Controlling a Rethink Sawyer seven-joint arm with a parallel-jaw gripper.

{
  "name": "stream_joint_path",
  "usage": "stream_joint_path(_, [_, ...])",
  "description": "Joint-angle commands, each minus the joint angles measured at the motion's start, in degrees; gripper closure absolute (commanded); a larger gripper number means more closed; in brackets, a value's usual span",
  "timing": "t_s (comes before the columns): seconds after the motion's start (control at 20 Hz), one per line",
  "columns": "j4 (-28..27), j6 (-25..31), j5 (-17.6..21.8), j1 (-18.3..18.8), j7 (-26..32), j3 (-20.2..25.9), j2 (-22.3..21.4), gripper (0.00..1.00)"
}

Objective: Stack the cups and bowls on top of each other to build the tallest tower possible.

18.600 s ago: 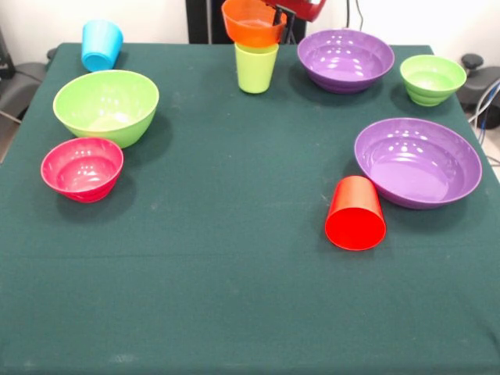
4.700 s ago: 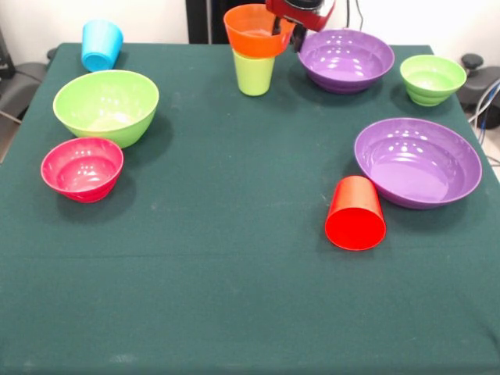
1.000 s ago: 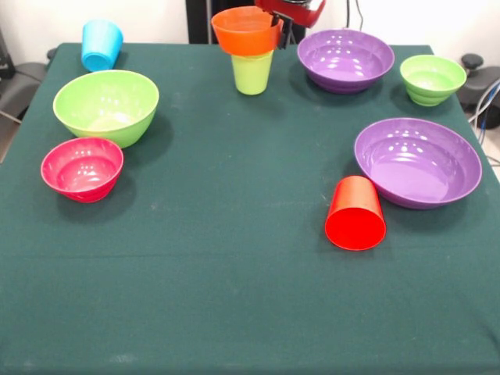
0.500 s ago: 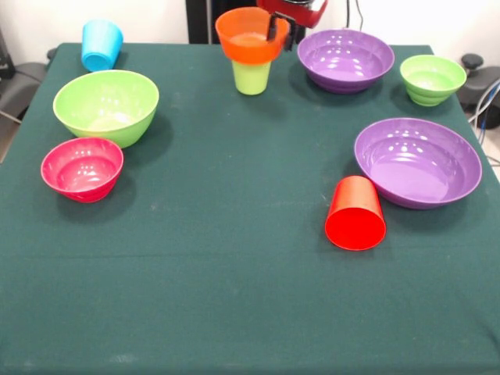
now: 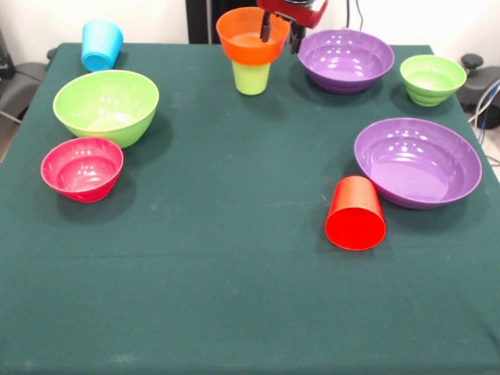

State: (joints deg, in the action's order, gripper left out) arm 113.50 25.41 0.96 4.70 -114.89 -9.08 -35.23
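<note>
the claw [image 5: 280, 33] straddles the rim of the orange bowl [image 5: 251, 36] – one finger inside, one outside – at the table's [image 5: 234, 273] far edge. the bowl sits upright on the lime green cup [image 5: 251, 77]; whether the fingers press the rim, i cannot tell.

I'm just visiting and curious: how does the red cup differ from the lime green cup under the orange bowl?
The red cup lies on its side, mouth toward the camera; the lime green cup stands upright. The red cup lies alone beside a purple bowl; the green cup carries the orange bowl on its rim, with the gripper at that bowl's edge. Both are plain, handleless tumblers.
</note>
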Motion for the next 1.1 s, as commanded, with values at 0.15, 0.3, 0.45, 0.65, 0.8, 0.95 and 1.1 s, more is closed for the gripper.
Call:
stream_joint_path(0.15, [-1.36,0.73,-1.02,0.03,-4.65,6.96,0.90,0.00])
stream_joint_path(0.3, [1.45,0.49,-1.55,1.68,-3.78,8.48,-3.18,0.00])
stream_joint_path(0.45, [4.25,3.31,-1.87,3.28,-1.86,9.28,-11.40,0.00])
stream_joint_path(0.65, [4.91,10.13,-1.74,5.10,1.64,9.83,-19.64,0.00])
stream_joint_path(0.8, [6.45,12.31,-3.35,8.32,4.04,12.38,-22.93,0.00])
stream_joint_path(0.95, [7.54,14.12,-4.21,10.15,5.23,13.43,-25.83,0.00])
stream_joint_path(1.1, [6.42,17.02,-2.64,10.80,6.18,12.73,-27.52,0.00])
